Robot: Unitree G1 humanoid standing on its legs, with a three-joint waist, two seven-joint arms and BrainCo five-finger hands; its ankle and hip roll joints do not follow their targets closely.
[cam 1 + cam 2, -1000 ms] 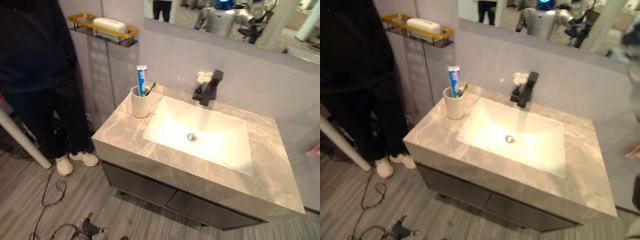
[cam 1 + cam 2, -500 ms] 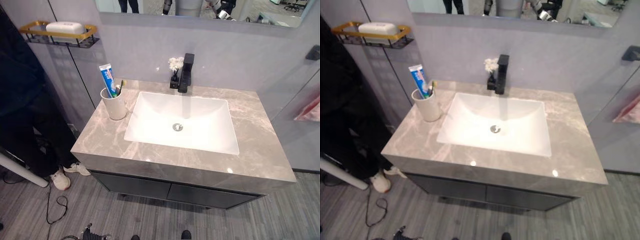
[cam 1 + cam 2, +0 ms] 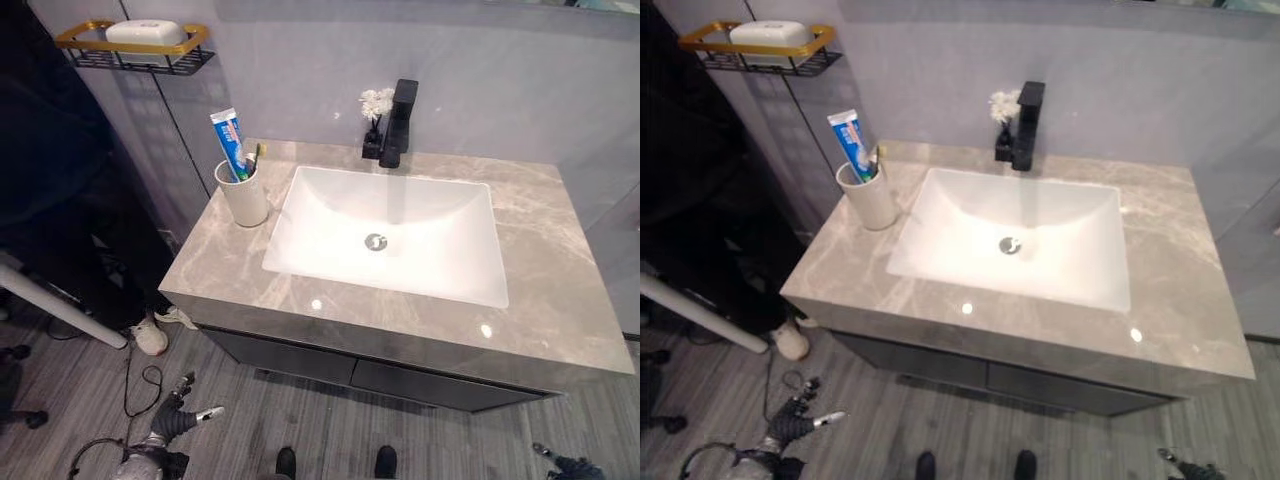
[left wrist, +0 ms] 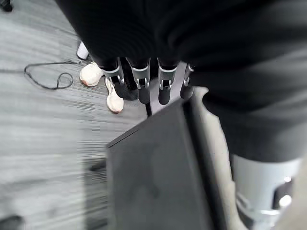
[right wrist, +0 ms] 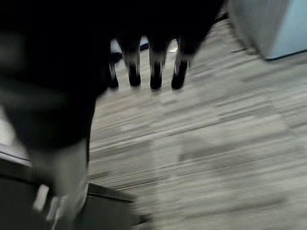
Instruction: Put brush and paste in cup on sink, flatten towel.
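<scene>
A white cup [image 3: 245,198] stands on the grey marble counter [image 3: 560,300], left of the white sink basin [image 3: 430,260]. In the cup stand a blue and white toothpaste tube [image 3: 230,143] and a green toothbrush [image 3: 255,158]. My left hand [image 3: 180,420] hangs low over the floor at the lower left, well below the counter; its fingers [image 4: 139,86] are straight and hold nothing. Low at the lower right hangs my right hand [image 3: 570,465], its fingers [image 5: 153,72] straight and empty above the floorboards.
A black faucet [image 3: 400,125] and a small white flower [image 3: 377,103] stand behind the basin. A gold wall shelf [image 3: 130,45] carries a white soap. A person in dark clothes with white shoes [image 3: 150,335] stands left of the cabinet, beside a slanted white pole [image 3: 60,310].
The camera has tilted downward and shifted, so the floor and both hands now show along the lower edge. The cup with its paste and brush has not moved.
</scene>
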